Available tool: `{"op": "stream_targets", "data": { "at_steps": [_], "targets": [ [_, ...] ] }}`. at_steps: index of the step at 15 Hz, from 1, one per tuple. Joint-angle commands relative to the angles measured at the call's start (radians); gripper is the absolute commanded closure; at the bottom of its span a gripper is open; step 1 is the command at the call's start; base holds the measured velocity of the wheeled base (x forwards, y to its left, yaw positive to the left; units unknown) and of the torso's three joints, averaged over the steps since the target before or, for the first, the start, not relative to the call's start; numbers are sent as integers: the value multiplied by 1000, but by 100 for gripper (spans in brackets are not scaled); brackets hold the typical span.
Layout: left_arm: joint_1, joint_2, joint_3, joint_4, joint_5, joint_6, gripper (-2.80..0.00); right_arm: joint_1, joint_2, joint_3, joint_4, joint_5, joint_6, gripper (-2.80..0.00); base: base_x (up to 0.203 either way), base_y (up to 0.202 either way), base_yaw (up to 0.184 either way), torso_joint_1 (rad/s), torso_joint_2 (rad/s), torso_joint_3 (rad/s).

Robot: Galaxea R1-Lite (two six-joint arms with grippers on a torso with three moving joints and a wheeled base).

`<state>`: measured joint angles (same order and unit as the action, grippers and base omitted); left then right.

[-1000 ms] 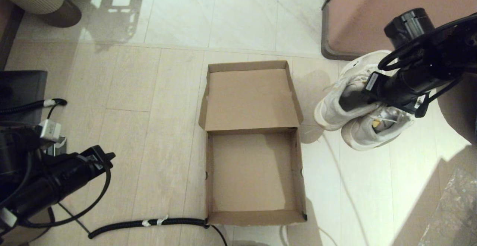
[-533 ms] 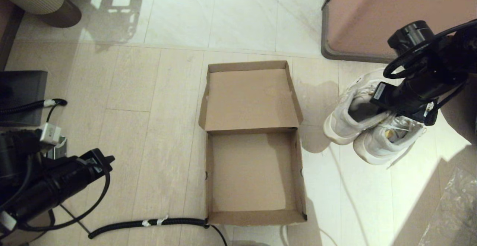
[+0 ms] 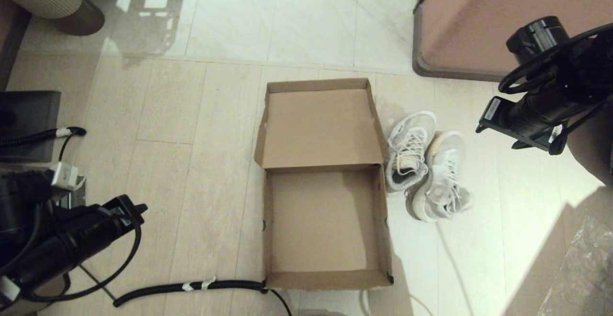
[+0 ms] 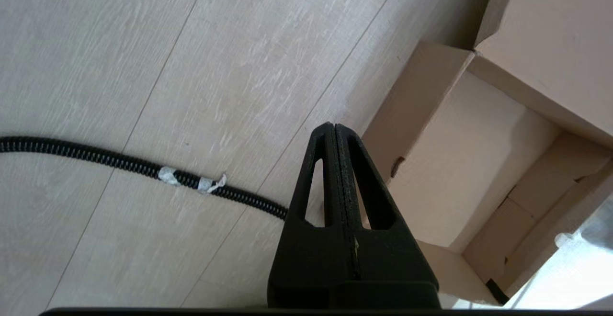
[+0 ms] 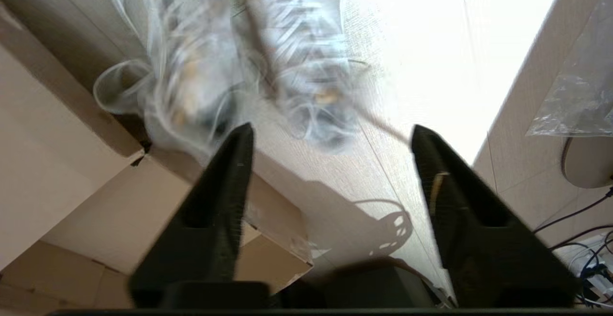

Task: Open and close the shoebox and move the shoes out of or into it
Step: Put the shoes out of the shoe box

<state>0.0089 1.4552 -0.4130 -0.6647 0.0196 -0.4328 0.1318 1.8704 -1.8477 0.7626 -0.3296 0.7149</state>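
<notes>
The brown cardboard shoebox (image 3: 384,220) stands open and empty on the floor, its lid (image 3: 323,124) folded back flat behind it. The two white lace-up shoes (image 3: 426,167) are still moving just right of the box, side by side and touching its right wall. In the right wrist view they are a blur (image 5: 230,67) beyond my right gripper (image 5: 330,131), which is open and holds nothing. That arm (image 3: 536,105) hovers above and to the right of the shoes. My left gripper (image 4: 334,125) is shut and empty, parked low at the left (image 3: 127,208), facing the box's left wall (image 4: 421,91).
A large pinkish-brown block with a dark grey rim (image 3: 479,19) stands at the back right, close behind the shoes. A black corrugated cable (image 3: 191,286) runs to the box's near left corner. Crinkled clear plastic (image 3: 579,268) lies at the near right.
The right gripper held both shoes in the air; it has opened, and the shoes are still moving beside the box's right side. The arm drew back to the right.
</notes>
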Motion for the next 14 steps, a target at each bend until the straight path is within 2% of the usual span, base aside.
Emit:
{"op": "stream_targets", "data": {
  "at_steps": [1, 7, 11, 14],
  "targets": [
    [0, -6, 7, -4, 0, -3, 0, -1, -1, 5, 4, -2, 6, -280, 0, 0, 0, 0, 0, 0],
    [2, -13, 23, -4, 0, -3, 0, -1, -8, 76, 6, -2, 12, -280, 0, 0, 0, 0, 0, 0],
    [2, -27, 37, -3, 2, -3, 0, 17, -6, 242, -7, 25, 12, -280, 0, 0, 0, 0, 0, 0],
    [14, -49, 54, -4, 2, -2, 0, 80, 11, 320, -100, 184, 9, -280, 0, 0, 0, 0, 0, 0]
  ]
}}
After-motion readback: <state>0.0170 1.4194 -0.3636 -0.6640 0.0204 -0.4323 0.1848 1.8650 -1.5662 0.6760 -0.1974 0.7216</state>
